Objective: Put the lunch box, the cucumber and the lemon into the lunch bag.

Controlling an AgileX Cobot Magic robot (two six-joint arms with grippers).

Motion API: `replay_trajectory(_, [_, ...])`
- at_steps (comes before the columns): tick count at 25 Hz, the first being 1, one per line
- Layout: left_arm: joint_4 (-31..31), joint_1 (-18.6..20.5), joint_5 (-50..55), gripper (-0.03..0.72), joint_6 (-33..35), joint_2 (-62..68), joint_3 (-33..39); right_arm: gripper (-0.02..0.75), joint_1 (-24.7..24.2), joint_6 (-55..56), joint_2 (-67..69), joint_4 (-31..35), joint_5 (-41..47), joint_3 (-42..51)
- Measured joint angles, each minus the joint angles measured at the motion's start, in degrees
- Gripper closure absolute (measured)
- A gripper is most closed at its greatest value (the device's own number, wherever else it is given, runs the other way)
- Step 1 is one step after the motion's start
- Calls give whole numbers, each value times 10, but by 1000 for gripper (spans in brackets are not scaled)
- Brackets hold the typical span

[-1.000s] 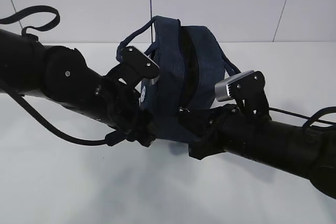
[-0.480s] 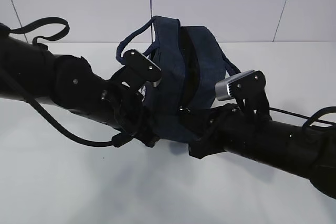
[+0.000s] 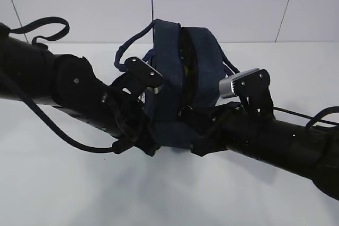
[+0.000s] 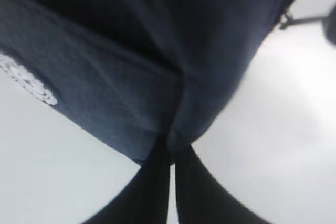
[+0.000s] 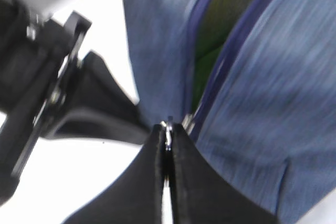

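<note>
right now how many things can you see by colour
navy: 1, the lunch bag
black: 2, the left arm and the right arm
white: 1, the table
green or yellow: a sliver shows through the bag's open top, too blurred to tell what it is or count
total: 4

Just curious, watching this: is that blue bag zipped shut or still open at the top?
Open. The lunch bag shows a dark gap along its top in the exterior view, and the right wrist view shows something green between the parted zipper edges.
</note>
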Motion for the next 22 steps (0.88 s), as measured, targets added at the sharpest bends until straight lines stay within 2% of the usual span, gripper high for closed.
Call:
replay_trajectory(17, [0, 0, 20, 699, 0, -8, 0, 721, 0, -4, -22, 9, -12, 0])
replay_trajectory(22, [-18, 0, 9, 699, 0, -8, 0, 721, 0, -24, -34, 21, 2, 0])
